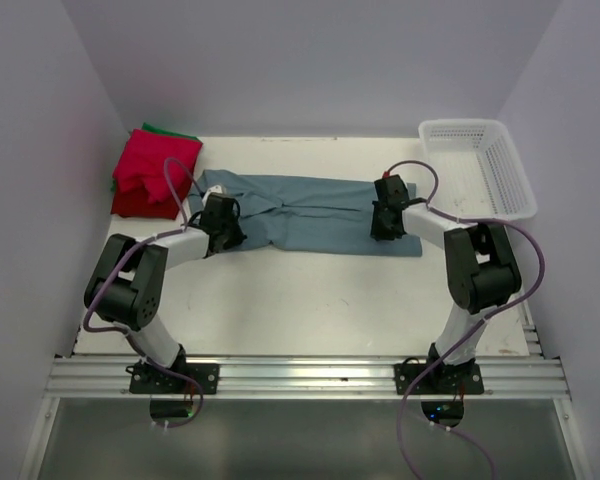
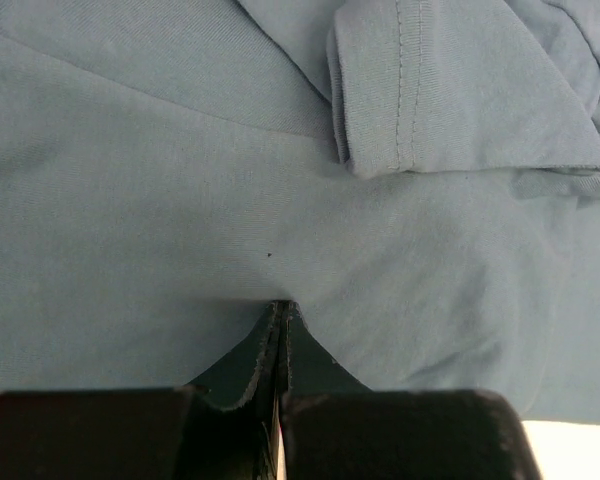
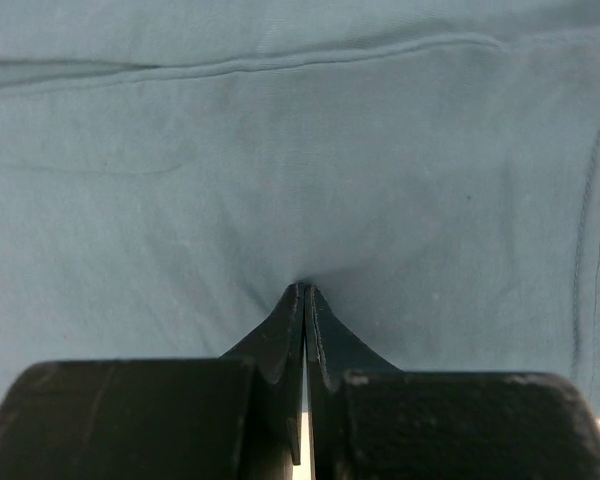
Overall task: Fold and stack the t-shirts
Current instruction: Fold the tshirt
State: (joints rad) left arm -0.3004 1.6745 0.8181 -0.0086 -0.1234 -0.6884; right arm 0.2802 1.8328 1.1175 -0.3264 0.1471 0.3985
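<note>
The dusty blue-grey t-shirt [image 1: 310, 205] lies as a long folded band across the middle of the table. My left gripper [image 1: 223, 225] is shut at its left end, the jaws pinching the cloth [image 2: 180, 180] at the tips [image 2: 280, 305]; a folded sleeve [image 2: 410, 90] lies just beyond. My right gripper [image 1: 388, 215] is shut at the right end, pinching puckered cloth [image 3: 280, 150] at its tips [image 3: 304, 288]. Folded red t-shirts [image 1: 152, 175] are stacked at the far left, with a green one [image 1: 165, 129] showing under their far edge.
A white plastic mesh basket [image 1: 480, 165] stands at the far right corner. Bare white table [image 1: 310, 300] lies between the shirt and the arm bases. Grey walls close in the left, back and right sides.
</note>
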